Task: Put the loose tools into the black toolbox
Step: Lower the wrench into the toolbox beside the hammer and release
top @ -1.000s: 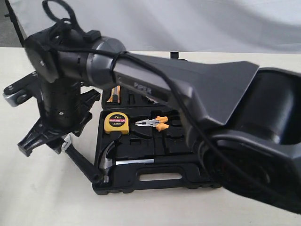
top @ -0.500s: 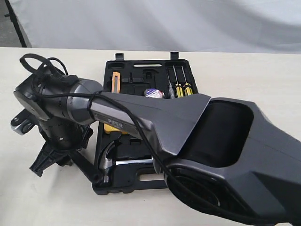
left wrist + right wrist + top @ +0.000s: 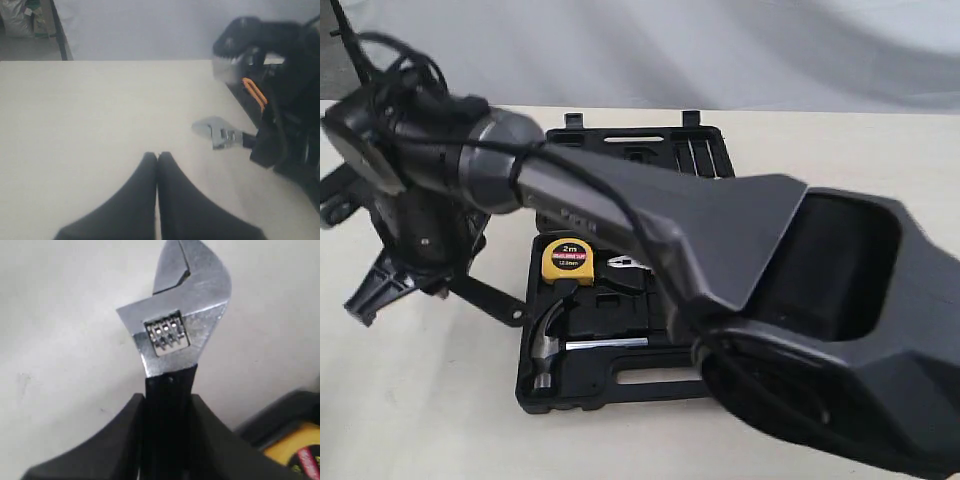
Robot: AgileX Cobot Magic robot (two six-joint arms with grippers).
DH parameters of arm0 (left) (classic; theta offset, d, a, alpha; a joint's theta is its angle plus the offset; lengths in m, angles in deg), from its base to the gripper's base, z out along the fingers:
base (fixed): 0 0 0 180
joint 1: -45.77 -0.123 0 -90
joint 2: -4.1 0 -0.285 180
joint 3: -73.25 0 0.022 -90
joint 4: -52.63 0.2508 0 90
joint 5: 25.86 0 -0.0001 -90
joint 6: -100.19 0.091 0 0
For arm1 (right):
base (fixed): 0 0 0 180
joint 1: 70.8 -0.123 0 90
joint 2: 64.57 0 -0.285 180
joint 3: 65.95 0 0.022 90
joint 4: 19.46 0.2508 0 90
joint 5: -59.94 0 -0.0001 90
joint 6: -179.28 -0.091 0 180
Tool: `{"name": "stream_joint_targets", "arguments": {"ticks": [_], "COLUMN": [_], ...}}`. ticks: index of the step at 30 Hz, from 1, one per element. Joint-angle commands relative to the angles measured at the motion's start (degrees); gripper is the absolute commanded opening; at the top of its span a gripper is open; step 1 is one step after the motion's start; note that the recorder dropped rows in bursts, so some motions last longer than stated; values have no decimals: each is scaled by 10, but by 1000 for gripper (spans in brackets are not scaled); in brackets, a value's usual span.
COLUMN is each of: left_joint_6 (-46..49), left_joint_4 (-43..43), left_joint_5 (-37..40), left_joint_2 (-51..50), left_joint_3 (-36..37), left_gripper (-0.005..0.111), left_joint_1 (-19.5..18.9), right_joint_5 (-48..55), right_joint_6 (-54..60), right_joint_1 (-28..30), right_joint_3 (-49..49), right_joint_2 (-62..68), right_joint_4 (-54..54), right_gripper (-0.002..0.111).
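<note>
**As the right jaws close, the wrench is taken**

Where a second ago they stood wider, the right jaws now press on both sides of the adjustable wrench. They hold its black handle just behind the silver head, which sticks out past the tips. The right arm reaches across the black toolbox to the bench toward its left edge, just outside the toolbox's left wall. The handle's free end lies further up along that wall than half a second ago, so the tool has moved with the grip. Whether it is clear of the bench I cannot tell. The left jaws are closed on nothing, tips touching, over bare bench.

For the task, this reads as the pick just made. The hammer already lies in a recess of the near half, beside the yellow tape measure, and the wrench is the one tool seen outside. The tape roll is hidden behind the arm. What remains is probably a lift over the wall into a free recess. With most of the handle trailing free, the wrench could pivot on the way.
</note>
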Motion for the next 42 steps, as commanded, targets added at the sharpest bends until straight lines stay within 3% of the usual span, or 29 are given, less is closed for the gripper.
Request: {"name": "stream_joint_targets", "arguments": {"ticks": [1,13,19,26,42], "left_joint_6": [-6,-6,-6,-6,-6], "left_joint_4": [-8,-8,-8,-8,-8], "left_joint_5": [-10,-10,-10,-10,-10], "left_joint_2": [5,5,5,5,5], "left_joint_3": [5,5,5,5,5], "left_gripper": [1,1,1,1,1], "left_joint_1": [-2,-2,-2,-2,-2], "right_joint_5": [1,1,-98,-160,-169], "right_joint_6": [42,245,359,424,489], "right_joint_1": [39,151,201,207,207], "right_joint_3": [-35,-344,-458,-505,-506], "right_joint_2": [-72,-237,-259,-253,-209], "right_joint_4": [17,29,60,78,75], "right_gripper": [0,0,0,0,0]}}
